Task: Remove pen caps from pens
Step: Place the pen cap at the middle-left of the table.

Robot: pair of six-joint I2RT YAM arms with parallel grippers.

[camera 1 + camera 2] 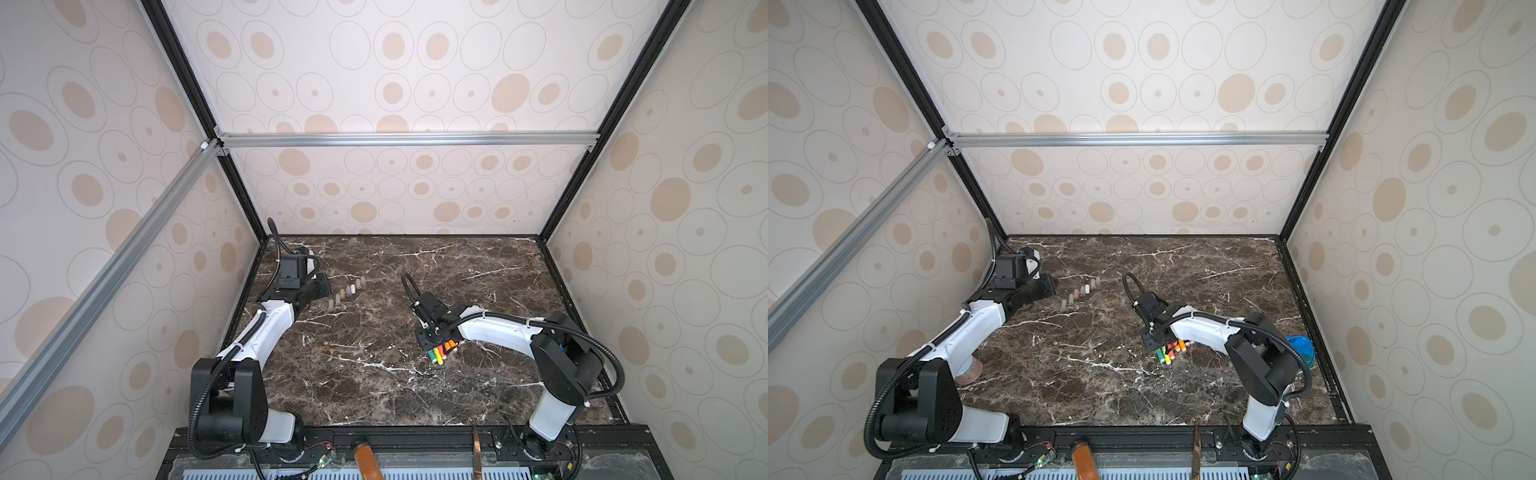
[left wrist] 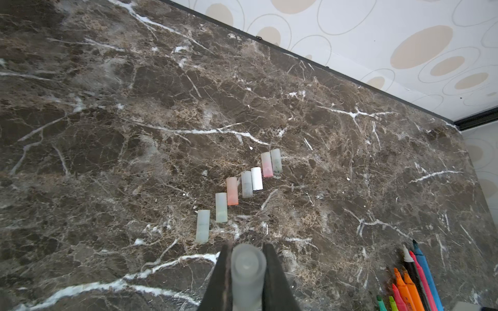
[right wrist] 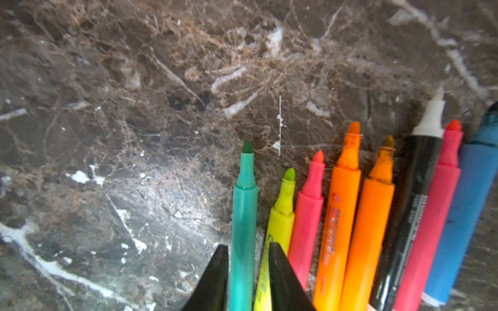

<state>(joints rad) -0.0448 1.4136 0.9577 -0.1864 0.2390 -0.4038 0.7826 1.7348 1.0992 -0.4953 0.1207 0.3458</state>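
My left gripper (image 2: pixel 247 246) is shut on a frosted pen cap (image 2: pixel 247 269), held well above the marble table (image 2: pixel 107 134) at its back left. Several more pen caps (image 2: pixel 246 184) lie in a slanted row just ahead of it, seen in both top views (image 1: pixel 347 291) (image 1: pixel 1081 292). Several uncapped pens (image 3: pixel 350 215) lie fanned side by side near the table's middle right (image 1: pixel 442 351). My right gripper (image 3: pixel 248 245) straddles the green pen (image 3: pixel 244 204) at the end of that fan. Its jaws stand slightly apart, with a gap showing on the yellow pen's (image 3: pixel 283 215) side.
A blue round lid (image 1: pixel 1301 349) lies behind my right arm near the right wall. A brownish round object (image 1: pixel 969 370) sits under my left arm. The enclosure's patterned walls close the table on three sides. An orange-brown object (image 1: pixel 365 457) rests on the front frame.
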